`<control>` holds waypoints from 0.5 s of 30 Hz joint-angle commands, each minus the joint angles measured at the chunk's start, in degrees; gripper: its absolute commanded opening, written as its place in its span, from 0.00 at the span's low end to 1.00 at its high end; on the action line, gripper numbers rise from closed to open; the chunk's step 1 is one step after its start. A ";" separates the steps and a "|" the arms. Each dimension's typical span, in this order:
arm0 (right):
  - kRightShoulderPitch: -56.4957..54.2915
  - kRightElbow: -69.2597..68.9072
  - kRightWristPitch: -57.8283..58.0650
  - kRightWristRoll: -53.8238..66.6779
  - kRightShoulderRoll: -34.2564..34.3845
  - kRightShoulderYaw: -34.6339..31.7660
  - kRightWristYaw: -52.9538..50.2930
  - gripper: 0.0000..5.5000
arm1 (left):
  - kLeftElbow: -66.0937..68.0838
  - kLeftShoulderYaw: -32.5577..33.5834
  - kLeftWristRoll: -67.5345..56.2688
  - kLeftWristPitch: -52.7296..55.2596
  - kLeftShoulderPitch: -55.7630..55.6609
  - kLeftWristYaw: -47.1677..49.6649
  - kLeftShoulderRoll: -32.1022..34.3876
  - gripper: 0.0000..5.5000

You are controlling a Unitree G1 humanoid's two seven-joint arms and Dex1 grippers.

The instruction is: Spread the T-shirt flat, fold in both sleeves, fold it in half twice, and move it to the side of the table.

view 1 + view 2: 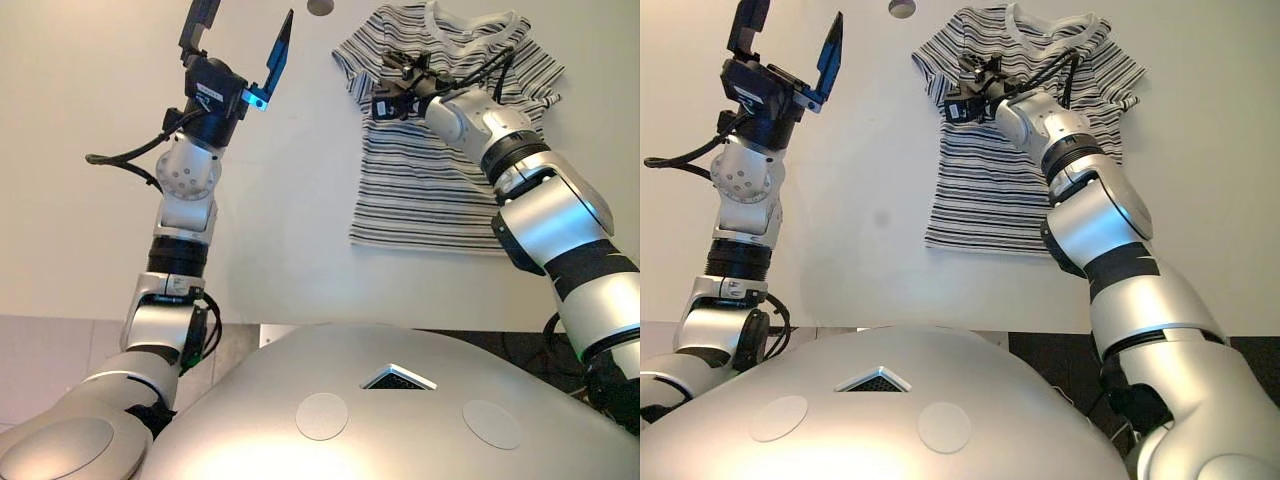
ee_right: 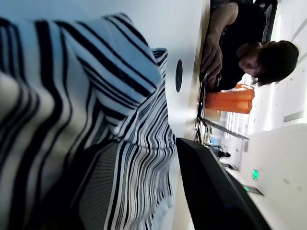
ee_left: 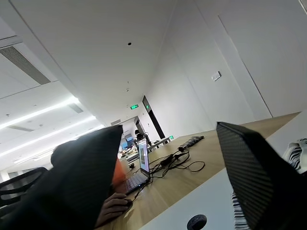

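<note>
Lying flat, striped T-shirt [image 1: 420,190] (sleeves out) under right gripper [image 1: 400,72], jaws apart; left gripper [image 1: 243,35] raised, jaws apart.

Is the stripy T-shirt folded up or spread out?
Spread out. The T-shirt lies open on the table, both sleeves sticking out, no fold in half.

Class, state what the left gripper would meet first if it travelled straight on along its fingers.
Probably nothing close: the open left gripper points up and away over the table, toward a distant wall.
</note>
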 commanded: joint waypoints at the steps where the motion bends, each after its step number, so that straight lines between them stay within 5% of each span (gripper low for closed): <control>1: 3.69 -3.06 -5.76 1.43 2.54 0.62 3.71 0.42 | -0.87 1.79 -0.99 2.10 -0.91 -1.06 -0.05 0.65; 15: 3.89 -19.67 -5.25 7.36 6.92 -3.73 9.55 0.42 | 2.25 0.57 6.72 2.36 -1.85 0.57 -3.48 0.65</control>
